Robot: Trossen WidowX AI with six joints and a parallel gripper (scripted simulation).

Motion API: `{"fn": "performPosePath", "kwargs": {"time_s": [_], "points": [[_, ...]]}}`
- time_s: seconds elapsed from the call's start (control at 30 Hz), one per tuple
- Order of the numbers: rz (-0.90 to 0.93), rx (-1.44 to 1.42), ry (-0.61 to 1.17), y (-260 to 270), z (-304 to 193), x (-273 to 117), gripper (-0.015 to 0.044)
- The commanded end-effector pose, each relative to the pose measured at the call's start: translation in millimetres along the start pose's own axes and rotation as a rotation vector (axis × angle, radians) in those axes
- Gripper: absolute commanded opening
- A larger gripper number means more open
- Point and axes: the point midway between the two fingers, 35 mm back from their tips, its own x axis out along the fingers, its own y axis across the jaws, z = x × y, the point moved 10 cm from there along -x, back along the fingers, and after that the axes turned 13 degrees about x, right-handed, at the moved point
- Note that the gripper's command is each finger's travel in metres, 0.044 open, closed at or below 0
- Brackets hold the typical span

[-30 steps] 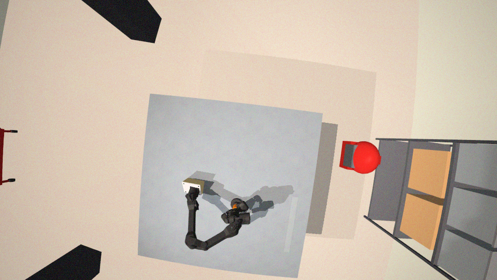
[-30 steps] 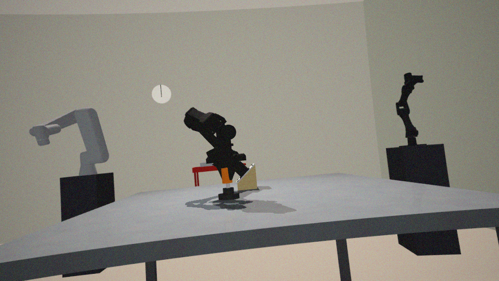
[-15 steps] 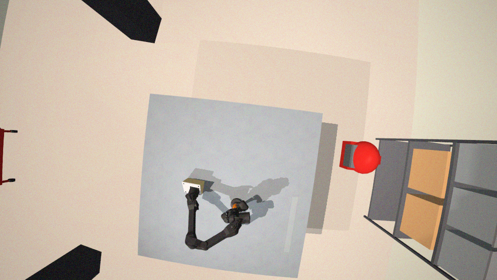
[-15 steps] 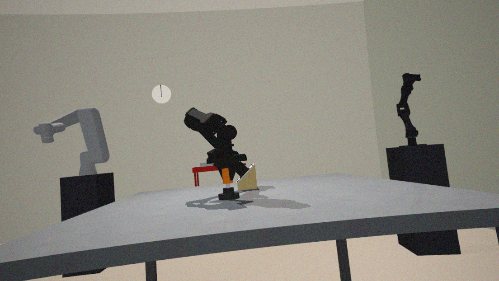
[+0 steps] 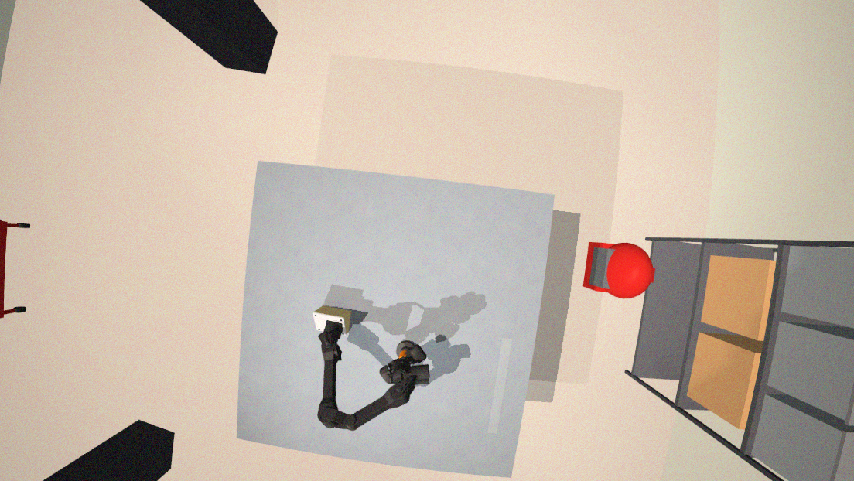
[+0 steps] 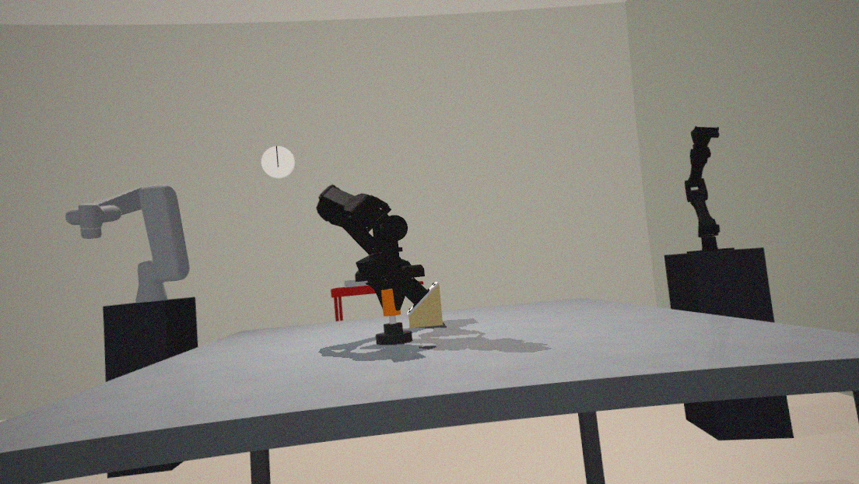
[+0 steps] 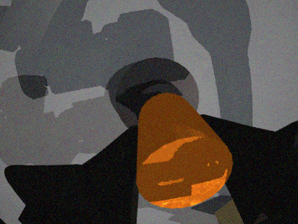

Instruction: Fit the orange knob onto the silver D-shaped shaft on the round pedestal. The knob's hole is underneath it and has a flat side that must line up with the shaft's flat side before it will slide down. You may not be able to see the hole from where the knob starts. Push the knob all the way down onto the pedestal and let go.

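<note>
My gripper is shut on the orange knob, with one dark finger on each side of it. The dark round pedestal stands on the table directly below the knob. A short length of the silver shaft shows between the knob's lower end and the pedestal in the exterior view. The knob is above the pedestal, not seated on it. The knob's hole and both flat sides are hidden, so their alignment cannot be seen.
The arm's base is on a tan wedge block behind the pedestal in the exterior view. Arm shadows fall across the grey-blue table. A red object and a shelf rack stand beyond the table in the top view.
</note>
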Motion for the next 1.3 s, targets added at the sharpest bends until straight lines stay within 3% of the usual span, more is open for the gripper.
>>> {"fn": "performPosePath", "kwargs": {"time_s": [0.0,1.27], "points": [[0.005,0.005,-0.003,0.8,2.8,-1.9,0.0000],[0.005,0.005,-0.003,0.9,2.9,-1.8,0.0000]]}}
